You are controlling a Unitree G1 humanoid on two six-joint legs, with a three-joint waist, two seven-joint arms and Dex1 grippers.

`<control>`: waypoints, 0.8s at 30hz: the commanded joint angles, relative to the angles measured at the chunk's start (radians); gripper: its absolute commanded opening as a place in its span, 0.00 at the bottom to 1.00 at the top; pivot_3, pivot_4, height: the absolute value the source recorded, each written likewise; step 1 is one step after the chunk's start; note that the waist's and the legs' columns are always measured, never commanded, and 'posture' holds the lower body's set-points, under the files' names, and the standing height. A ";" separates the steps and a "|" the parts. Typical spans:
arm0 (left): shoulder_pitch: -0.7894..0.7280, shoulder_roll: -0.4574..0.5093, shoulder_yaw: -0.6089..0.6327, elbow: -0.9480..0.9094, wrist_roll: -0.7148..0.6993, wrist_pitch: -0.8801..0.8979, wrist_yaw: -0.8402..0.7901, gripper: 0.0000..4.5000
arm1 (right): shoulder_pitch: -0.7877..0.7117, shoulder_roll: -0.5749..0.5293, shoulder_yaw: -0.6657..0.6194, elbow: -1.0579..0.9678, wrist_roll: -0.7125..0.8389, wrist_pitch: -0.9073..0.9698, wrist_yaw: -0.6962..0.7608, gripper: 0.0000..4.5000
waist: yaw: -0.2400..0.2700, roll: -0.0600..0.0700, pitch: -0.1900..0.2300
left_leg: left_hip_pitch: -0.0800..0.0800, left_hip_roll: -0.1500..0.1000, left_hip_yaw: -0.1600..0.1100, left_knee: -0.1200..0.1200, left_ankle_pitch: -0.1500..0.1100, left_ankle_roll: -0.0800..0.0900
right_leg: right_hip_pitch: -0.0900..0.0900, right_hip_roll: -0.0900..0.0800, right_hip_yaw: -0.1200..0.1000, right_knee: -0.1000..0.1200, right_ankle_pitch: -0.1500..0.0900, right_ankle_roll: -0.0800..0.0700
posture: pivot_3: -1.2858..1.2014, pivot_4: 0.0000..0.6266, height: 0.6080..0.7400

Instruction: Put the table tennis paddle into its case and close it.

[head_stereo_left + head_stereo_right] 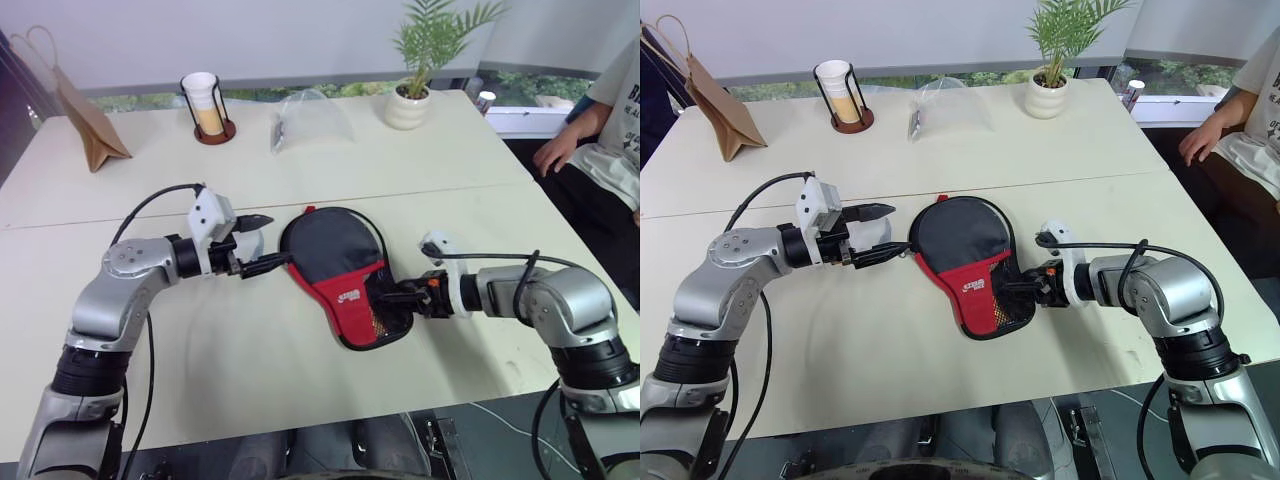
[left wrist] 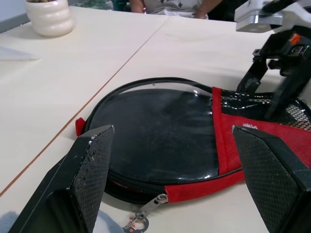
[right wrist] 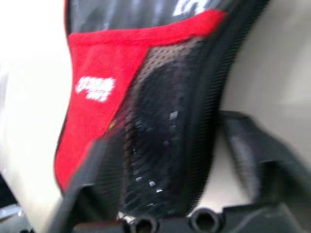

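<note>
Looking at the middle of the head view, you are seeing these items:

Case: the case is lying flat on the table, round black end toward the upper left of the frame, red panel and mesh patch toward the lower right.

Zipper pull: the zipper pull is hanging at the case's edge in the left wrist view (just in front of the two fingers).

Paddle: you are not getting a view of the table tennis paddle itself; you cannot tell whether it is inside.

Left gripper: the left gripper is hovering left of centre, beside the case's round end, fingers spread wide and holding nothing.

Right gripper: the right gripper is sitting right of centre with its fingers straddling the mesh edge of the case, partly closed; you cannot tell whether they are actually pinching it.

Background: a potted plant and a person's hand are showing at the upper right.
</note>
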 commanded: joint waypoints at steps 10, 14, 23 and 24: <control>0.002 0.007 0.015 -0.045 -0.010 -0.012 0.013 0.89 | 0.091 0.028 0.012 -0.069 0.036 0.106 -0.004 0.01 | 0.006 0.000 0.000 | 0.000 0.000 0.000 0.000 0.000 0.000 | 0.000 0.000 0.000 0.000 0.000 0.000 | 0.52 0.24 1.00; 0.001 0.008 0.012 -0.042 -0.009 -0.014 0.008 0.89 | 0.159 0.048 -0.051 -0.172 0.086 0.195 -0.042 0.01 | 0.018 0.000 0.000 | 0.000 0.000 0.000 -0.001 -0.001 0.001 | 0.000 0.000 0.000 -0.001 0.000 0.000 | 0.52 0.24 1.00; -0.006 0.018 0.003 -0.024 0.005 -0.023 -0.010 0.89 | 0.286 0.066 -0.174 -0.335 0.155 0.324 -0.098 0.01 | 0.024 0.000 0.000 | -0.001 0.000 0.000 -0.001 -0.001 0.001 | 0.000 -0.001 0.000 -0.002 -0.001 0.000 | 0.52 0.24 1.00; -0.009 0.024 0.007 -0.015 0.007 -0.026 -0.016 0.89 | 0.283 0.061 -0.188 -0.331 0.153 0.323 -0.101 0.01 | 0.024 0.000 0.000 | -0.001 0.000 0.000 -0.001 -0.001 0.001 | 0.000 -0.001 0.000 -0.002 -0.001 0.000 | 0.52 0.24 1.00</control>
